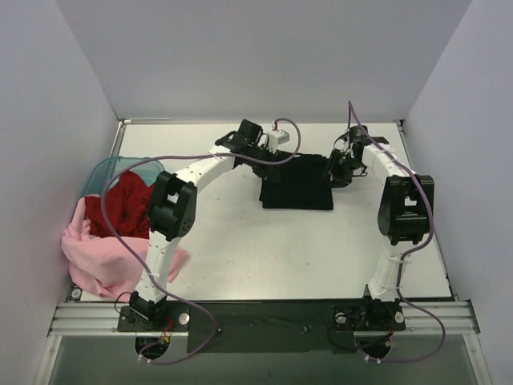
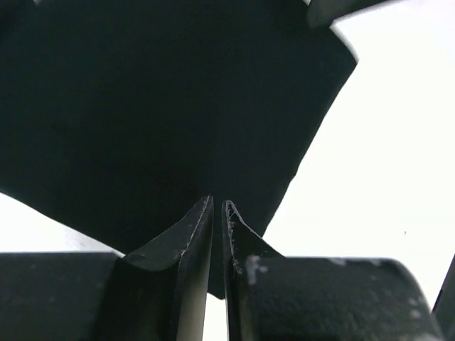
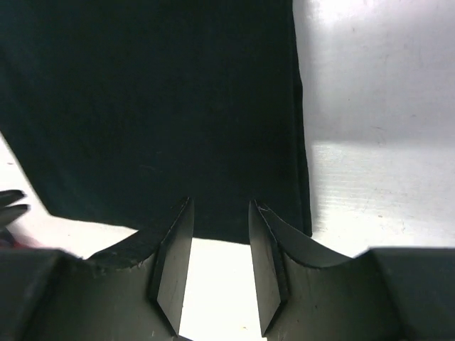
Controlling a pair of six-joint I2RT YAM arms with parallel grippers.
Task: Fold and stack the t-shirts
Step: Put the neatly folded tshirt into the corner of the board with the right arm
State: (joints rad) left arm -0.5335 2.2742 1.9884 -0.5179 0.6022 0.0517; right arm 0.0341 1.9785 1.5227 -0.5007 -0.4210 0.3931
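Note:
The black t-shirt [image 1: 297, 185] lies folded into a rectangle at the middle of the table's far half. My left gripper [image 1: 269, 165] is at its far left corner. In the left wrist view the jaws [image 2: 217, 202] are nearly closed, with black cloth [image 2: 163, 106] below the tips. My right gripper [image 1: 337, 172] is at the shirt's right edge. In the right wrist view it [image 3: 220, 203] is open and empty just above the shirt's edge [image 3: 156, 106]. The red t-shirt [image 1: 124, 204] and the pale pink t-shirt [image 1: 100, 255] lie crumpled at the left.
A translucent teal tub [image 1: 107, 172] stands at the left edge, behind the red and pink shirts. The pink shirt hangs over the table's left front corner. White walls close in the table's back and sides. The left arm's elbow [image 1: 171, 205] stands beside the shirt pile.

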